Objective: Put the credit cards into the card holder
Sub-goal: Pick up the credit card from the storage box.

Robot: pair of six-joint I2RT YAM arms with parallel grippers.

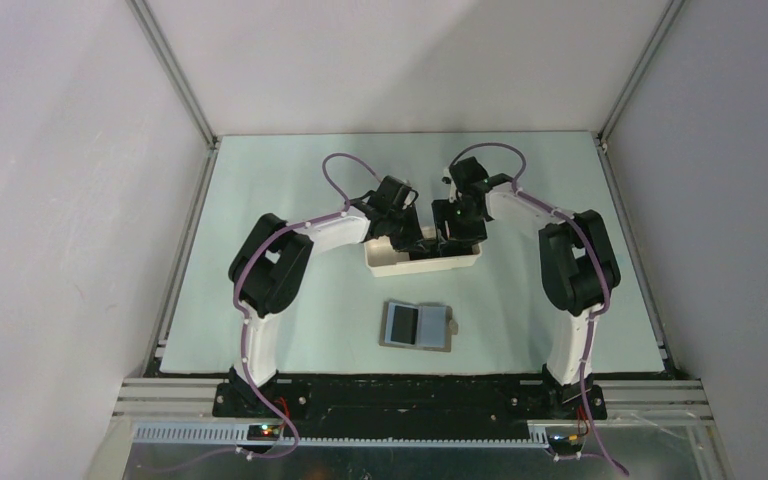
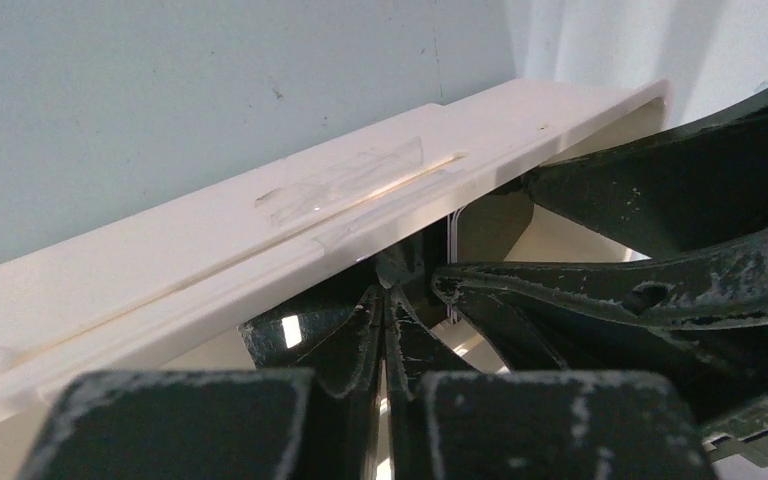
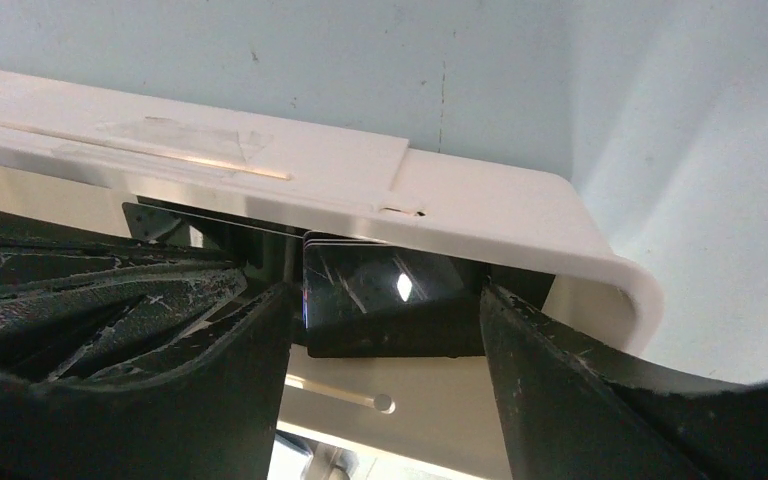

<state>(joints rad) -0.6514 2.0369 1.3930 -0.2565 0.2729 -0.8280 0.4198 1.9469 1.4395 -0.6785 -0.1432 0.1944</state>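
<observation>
The credit cards, a small stack of glossy dark cards, stand on edge against the far wall of a long white tray. My right gripper is open inside the tray, one finger on each side of the stack. My left gripper is shut just beside it in the tray, with nothing visible between its tips. Another dark glossy card lies to the left of those tips. The card holder lies open on the table nearer the arm bases, its light blue pockets facing up.
The white tray's taped rim runs close above both grippers. In the left wrist view the right arm's fingers crowd the right side. White walls enclose the pale green table.
</observation>
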